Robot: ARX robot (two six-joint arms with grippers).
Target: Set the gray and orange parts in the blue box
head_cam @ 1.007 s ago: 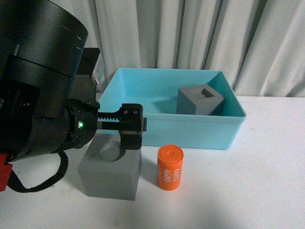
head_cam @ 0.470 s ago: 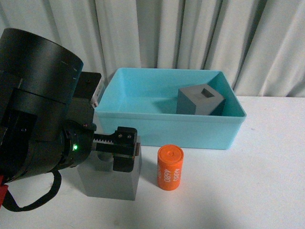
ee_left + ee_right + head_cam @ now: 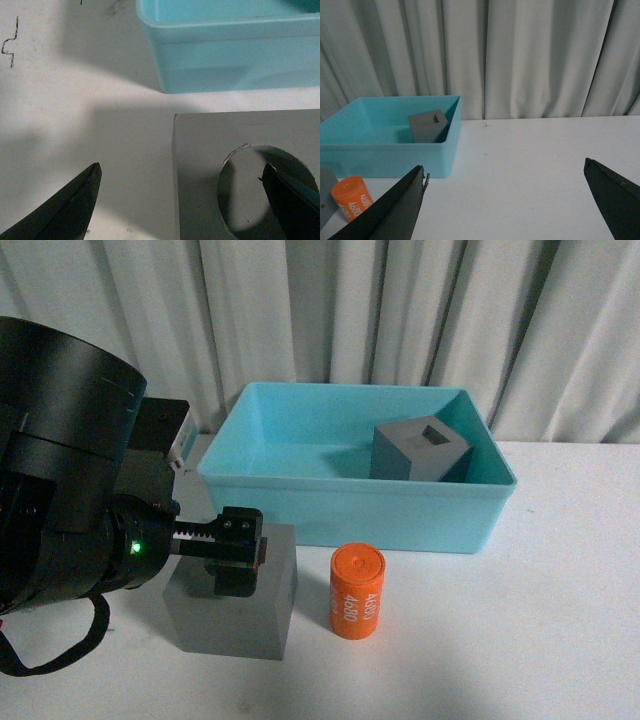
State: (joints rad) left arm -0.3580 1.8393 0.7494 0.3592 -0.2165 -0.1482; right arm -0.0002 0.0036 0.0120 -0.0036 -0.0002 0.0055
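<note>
a matte gray cube with a round recess (image 3: 235,615) sits on the smooth white counter (image 3: 520,640), just in front of the light turquoise-blue plastic bin (image 3: 350,510), a low-walled rectangle with a rim. the left jaws are spread apart over the cube. one tapered black finger (image 3: 295,205) dips into the recess, and the other (image 3: 65,210) hangs past the cube's side above the counter. a small orange cylinder with white digits (image 3: 357,592) stands upright just beside that cube. a second gray cube with a rectangular slot (image 3: 420,452) sits inside the bin, toward its right end. the right jaws are wide apart and hold nothing, above the counter. a pale pleated curtain (image 3: 400,310) hangs behind.
</note>
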